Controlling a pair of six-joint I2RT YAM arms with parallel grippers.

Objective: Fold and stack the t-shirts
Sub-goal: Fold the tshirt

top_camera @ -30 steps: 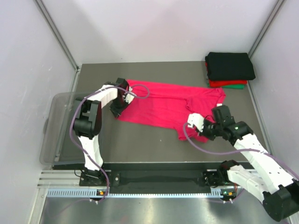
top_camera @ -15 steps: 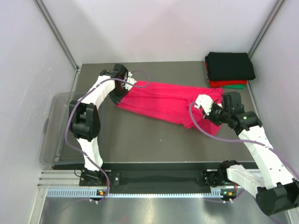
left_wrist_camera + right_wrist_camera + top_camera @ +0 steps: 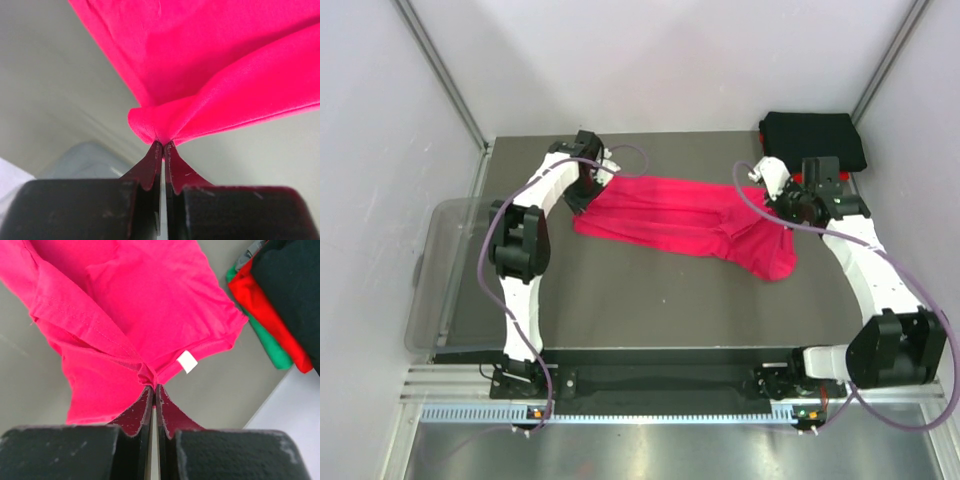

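Tension matters: left and right jaws, each clamped on the magenta t-shirt [image 3: 660, 215], should draw it taut between them, then lower evenly.

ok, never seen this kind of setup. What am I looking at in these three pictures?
Two robot arms are bolted at the near edge of a dark table. The wide picture comes from a fixed camera above and behind them. The two close-ups come from a camera on each wrist, looking along that arm's own pincer.

A magenta-pink t-shirt is spread across the table between the arms. The left pincer is shut on a bunched edge at one end. The right pincer is shut on the other end, close to a small white label.

In the far right corner, a folded black shirt tops a red shirt and a green shirt. A clear plastic bin sits at the table's left edge.
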